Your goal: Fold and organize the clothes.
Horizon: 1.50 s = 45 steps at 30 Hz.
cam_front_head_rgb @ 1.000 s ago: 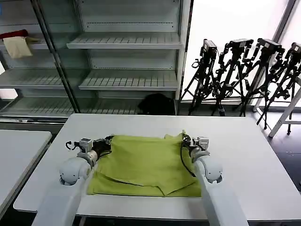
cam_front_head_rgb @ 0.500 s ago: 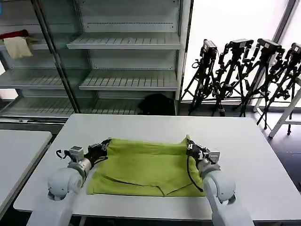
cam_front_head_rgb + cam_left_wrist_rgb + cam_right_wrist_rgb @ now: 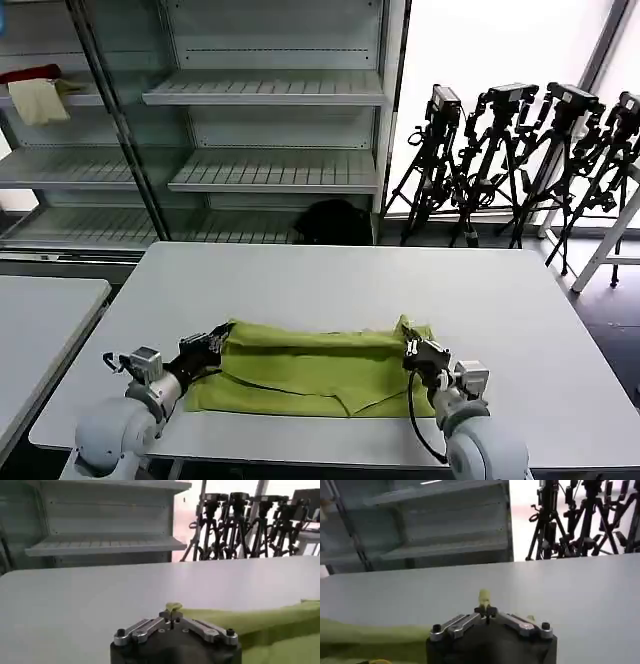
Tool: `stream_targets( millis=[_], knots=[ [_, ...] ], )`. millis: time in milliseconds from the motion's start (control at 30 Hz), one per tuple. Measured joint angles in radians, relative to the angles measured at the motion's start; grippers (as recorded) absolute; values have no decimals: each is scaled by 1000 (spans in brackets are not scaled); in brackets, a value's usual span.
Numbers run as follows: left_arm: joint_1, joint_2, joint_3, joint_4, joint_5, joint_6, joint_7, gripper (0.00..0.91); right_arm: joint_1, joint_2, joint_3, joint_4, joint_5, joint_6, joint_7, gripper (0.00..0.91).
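both grippers pinching the t-shirt's folded edge, near side of worktop

left gripper and right gripper each have fingers closed on a corner of the lime-green t-shirt, which lies doubled over on the white worktop; shelving beyond.

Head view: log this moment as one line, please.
t-shirt: part-folded on table | left gripper: shut on its far left corner | right gripper: shut on its far right corner
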Motion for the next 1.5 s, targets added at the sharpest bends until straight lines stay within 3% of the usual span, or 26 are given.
stream_targets(
  millis=[100,133,167,200,233,1133,1267,1500],
  knots=[
    [38,-2,-10,-19,16,-12,13,0,-29,6,-2,10,-23,1,-2,0],
    [48,-3,-12,-23,22,-15,16,0,-35,8,-3,13,-30,1,-2,907],
    [58,-4,-13,-27,28,-20,19,30,-42,10,-3,15,-37,2,-2,907],
    [67,-6,-13,-31,34,-22,21,816,-46,12,-3,16,-44,2,-2,907],
    [73,-7,-13,-33,39,-24,24,907,-51,15,-3,17,-51,2,-2,907],
    [112,-63,-29,-100,132,-11,-60,907,-112,39,38,29,-389,9,-7,907],
    [126,-81,-41,-136,103,1,-94,907,-112,40,65,53,-350,34,-21,907],
    [180,-123,-46,-185,100,-10,-179,907,-74,30,137,76,-143,113,-40,907]
  ],
)
